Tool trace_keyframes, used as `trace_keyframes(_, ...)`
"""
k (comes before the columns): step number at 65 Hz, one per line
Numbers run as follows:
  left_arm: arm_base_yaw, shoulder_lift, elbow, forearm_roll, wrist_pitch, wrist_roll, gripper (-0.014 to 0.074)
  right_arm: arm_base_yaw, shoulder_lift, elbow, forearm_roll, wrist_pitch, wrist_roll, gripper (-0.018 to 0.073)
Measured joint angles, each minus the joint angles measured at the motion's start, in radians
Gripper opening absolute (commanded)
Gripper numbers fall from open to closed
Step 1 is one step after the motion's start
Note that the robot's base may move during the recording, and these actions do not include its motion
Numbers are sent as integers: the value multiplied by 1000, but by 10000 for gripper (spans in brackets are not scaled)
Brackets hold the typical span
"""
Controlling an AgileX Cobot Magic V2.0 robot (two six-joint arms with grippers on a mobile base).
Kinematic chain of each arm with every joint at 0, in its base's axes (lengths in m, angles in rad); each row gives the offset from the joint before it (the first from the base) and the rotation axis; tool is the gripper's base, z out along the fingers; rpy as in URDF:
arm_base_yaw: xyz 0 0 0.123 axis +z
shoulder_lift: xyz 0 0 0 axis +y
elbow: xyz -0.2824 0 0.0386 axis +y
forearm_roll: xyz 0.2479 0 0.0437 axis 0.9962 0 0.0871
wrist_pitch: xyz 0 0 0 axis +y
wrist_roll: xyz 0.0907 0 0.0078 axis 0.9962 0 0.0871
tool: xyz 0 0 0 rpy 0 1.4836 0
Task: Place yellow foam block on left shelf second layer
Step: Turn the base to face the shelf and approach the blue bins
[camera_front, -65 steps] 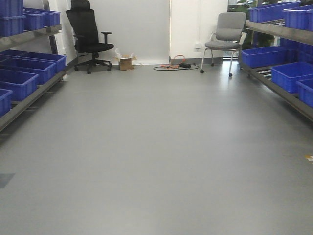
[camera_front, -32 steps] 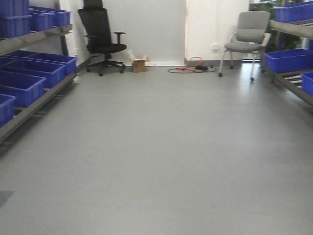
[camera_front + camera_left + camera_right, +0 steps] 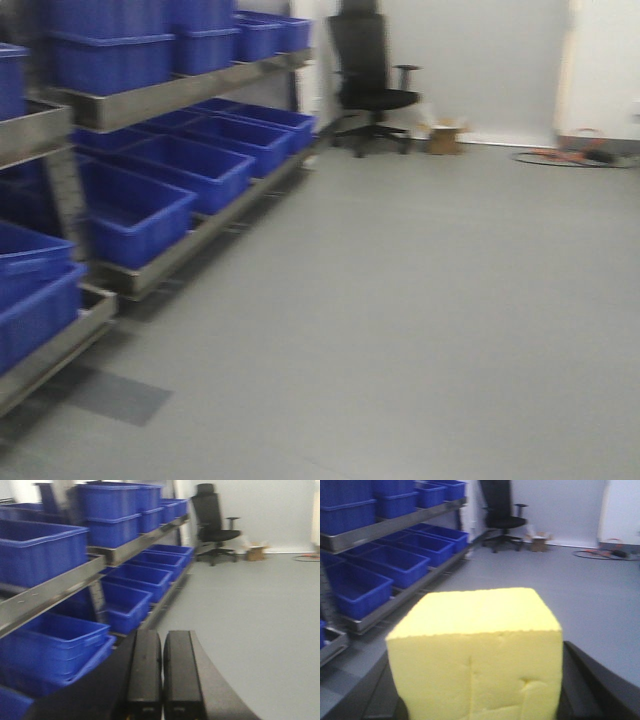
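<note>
Grey floor, bin shelves, blk chair

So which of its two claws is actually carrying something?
The right gripper: it holds the yellow foam block. The left gripper is closed on nothing, its two black fingers pressed together.

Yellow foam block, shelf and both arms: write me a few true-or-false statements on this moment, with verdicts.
1. The yellow foam block sits between the right jaws. True.
2. The left jaws are wide open. False: they are closed together with nothing between them.
3. In the front view, the shelf with blue bins is on the left. True.
4. The block lies on the shelf. False: it is held in the right jaws, away from the shelf.
5. A black office chair stands near the far wall. True.
</note>
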Motion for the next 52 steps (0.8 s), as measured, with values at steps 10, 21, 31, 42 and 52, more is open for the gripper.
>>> trace_keyframes(10, 0, 0, 0, 0, 0, 0, 136, 0, 0, 0, 0, 0, 0, 474)
trace_keyframes(21, 0, 0, 0, 0, 0, 0, 136, 0, 0, 0, 0, 0, 0, 474)
trace_keyframes(31, 0, 0, 0, 0, 0, 0, 136, 0, 0, 0, 0, 0, 0, 474)
trace_keyframes(42, 0, 0, 0, 0, 0, 0, 136, 0, 0, 0, 0, 0, 0, 474)
trace_keyframes(52, 0, 0, 0, 0, 0, 0, 136, 0, 0, 0, 0, 0, 0, 474)
